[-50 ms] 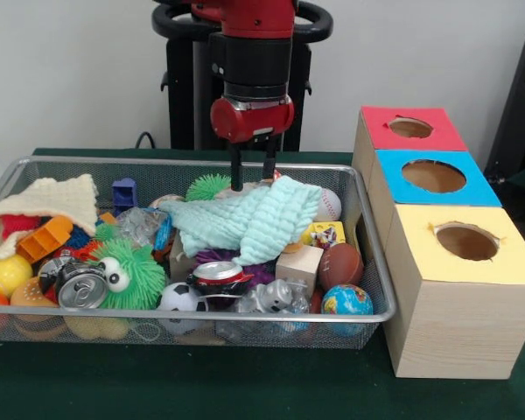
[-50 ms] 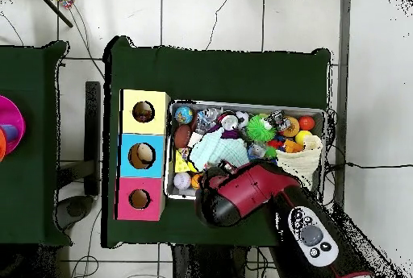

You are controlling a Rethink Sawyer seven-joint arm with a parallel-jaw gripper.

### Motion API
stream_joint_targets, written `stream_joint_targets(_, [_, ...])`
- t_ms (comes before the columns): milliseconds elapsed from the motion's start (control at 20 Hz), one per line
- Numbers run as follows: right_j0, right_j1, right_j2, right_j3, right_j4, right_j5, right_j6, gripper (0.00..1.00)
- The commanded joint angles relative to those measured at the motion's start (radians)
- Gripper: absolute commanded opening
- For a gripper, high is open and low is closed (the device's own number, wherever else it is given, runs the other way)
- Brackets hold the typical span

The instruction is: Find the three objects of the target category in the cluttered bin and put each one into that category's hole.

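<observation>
Gripper (image 1: 253, 178) fingers apart, empty, lowered at far side of wire bin (image 1: 378, 289) above mint cloth (image 1: 245, 220). Red/blue/yellow box holes look empty; target category unclear; many objs left in bin.

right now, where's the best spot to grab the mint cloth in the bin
Grip a raised fold near the middle of the mint cloth, coming straight down from above. It lies draped and crumpled over the other toys, so its ridges stand proud for a pinch. The gripper, fingers open, already hangs over its far edge.
</observation>
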Motion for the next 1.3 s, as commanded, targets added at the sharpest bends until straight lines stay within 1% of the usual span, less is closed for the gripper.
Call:
stream_joint_targets(50, [-0.028,0.019,-0.019,0.031,0.018,-0.017,0.050,1.00])
stream_joint_targets(250, [0.024,0.020,-0.067,0.004,-0.020,-0.035,0.096,1.00])
stream_joint_targets(300, [0.030,0.021,-0.065,-0.005,-0.016,-0.029,0.093,1.00])
stream_joint_targets(600, [0.026,0.035,-0.054,-0.013,0.000,-0.035,0.072,1.00])
stream_joint_targets(800, [0.017,0.050,-0.028,-0.013,0.043,-0.003,0.057,1.00])
stream_joint_targets(1000, [-0.008,0.062,0.004,-0.002,0.084,0.010,0.037,1.00])
stream_joint_targets(1200, [-0.006,0.064,-0.003,0.006,0.082,-0.014,0.043,1.00])
stream_joint_targets(1300, [0.013,0.067,-0.019,-0.003,0.074,-0.025,0.059,1.00])
